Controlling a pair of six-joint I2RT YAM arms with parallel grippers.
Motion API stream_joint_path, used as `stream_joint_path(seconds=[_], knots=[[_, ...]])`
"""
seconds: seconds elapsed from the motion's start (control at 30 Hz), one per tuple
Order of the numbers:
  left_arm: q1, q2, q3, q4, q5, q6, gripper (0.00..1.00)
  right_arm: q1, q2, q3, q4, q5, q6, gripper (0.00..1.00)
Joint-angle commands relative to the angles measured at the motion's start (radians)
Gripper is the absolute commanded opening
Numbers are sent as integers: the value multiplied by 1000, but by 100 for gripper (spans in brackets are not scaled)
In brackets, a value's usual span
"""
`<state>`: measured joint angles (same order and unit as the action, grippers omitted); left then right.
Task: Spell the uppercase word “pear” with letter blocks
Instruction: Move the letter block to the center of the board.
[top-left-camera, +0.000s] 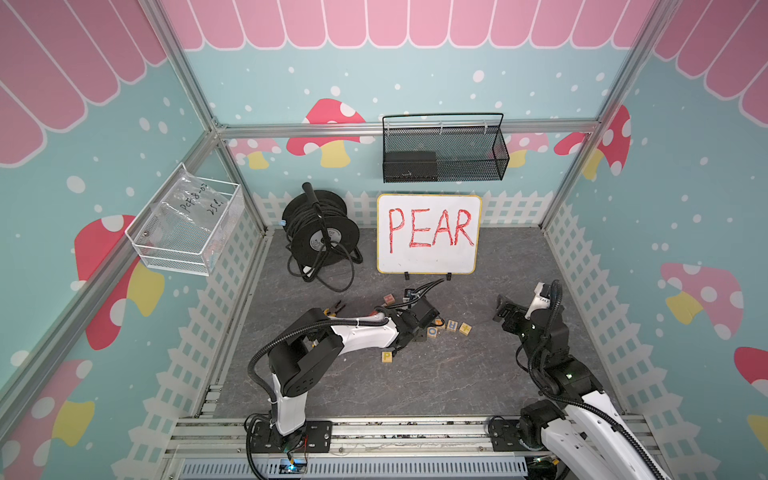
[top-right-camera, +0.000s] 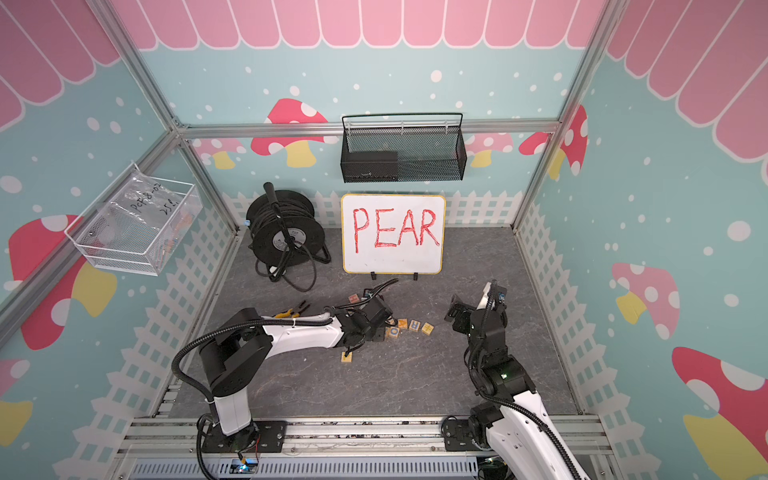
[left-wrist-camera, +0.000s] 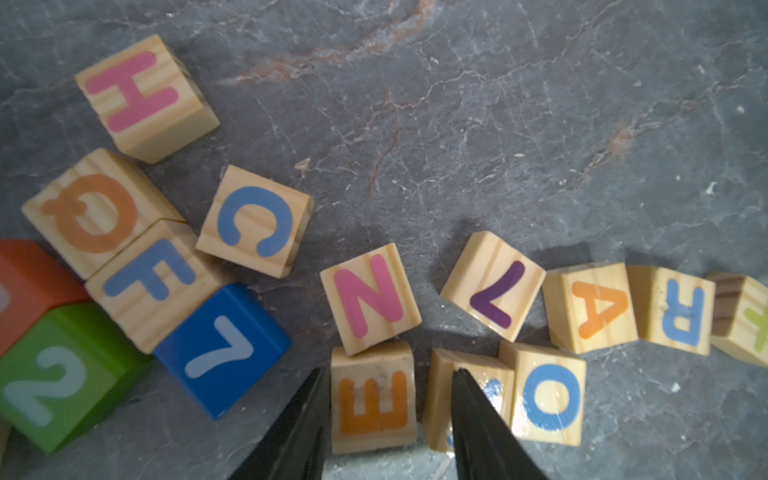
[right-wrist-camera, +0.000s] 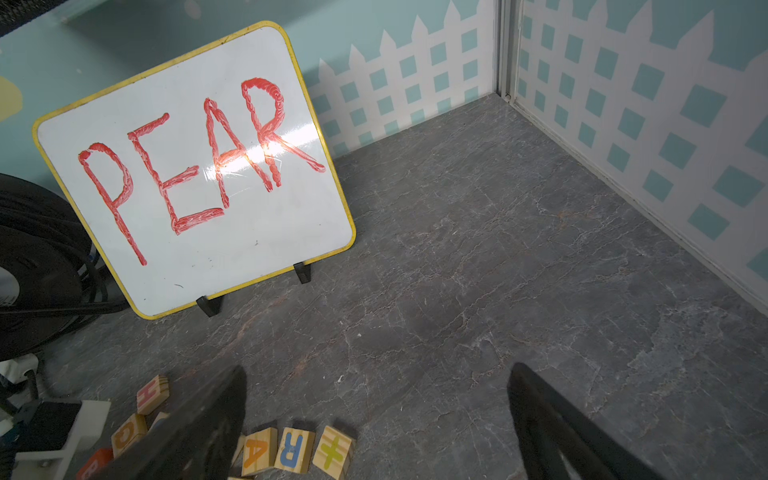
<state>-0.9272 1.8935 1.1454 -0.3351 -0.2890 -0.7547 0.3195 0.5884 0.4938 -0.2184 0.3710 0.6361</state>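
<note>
The E block (left-wrist-camera: 374, 399) sits between the half-open jaws of the left gripper (left-wrist-camera: 388, 370), not yet clamped. To its right, the A block (left-wrist-camera: 592, 307) and R block (left-wrist-camera: 681, 307) touch, seemingly in order. The P block (top-left-camera: 387, 356) lies alone, nearer. The N block (left-wrist-camera: 370, 297) and O block (left-wrist-camera: 550, 397) crowd E. The right gripper (right-wrist-camera: 376, 370) hangs wide, empty.

The pale wooden cube with the orange E (left-wrist-camera: 372, 399) shows bare, streaky grain, its letter flat and matt; so do the wooden cube with the orange A (left-wrist-camera: 590, 307) and the wooden cube with the blue R (left-wrist-camera: 675, 309); the blue painted cube marked 7 (left-wrist-camera: 222, 351) is smooth, grainless; the grey veined stone-look floor (left-wrist-camera: 498, 124) is matt; the yellow-rimmed whiteboard (right-wrist-camera: 232, 257) is glossy, catching glare; the black wire-mesh basket (top-left-camera: 465, 149) looks metal.
</note>
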Motion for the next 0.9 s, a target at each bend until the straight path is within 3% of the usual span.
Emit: stream_joint_path(seconds=[0.0,0.57,0.87], knots=[[-2,13,-6,-62,-23,6,49,-4,-4,-17,-9,15,2,99],[19,-36,-66,-28,-4,13,51,-5,-6,-19,-9,12,5,99],[11,-1,-13,-74,12,138,47,-5,-10,-21,-11,9,5,99]])
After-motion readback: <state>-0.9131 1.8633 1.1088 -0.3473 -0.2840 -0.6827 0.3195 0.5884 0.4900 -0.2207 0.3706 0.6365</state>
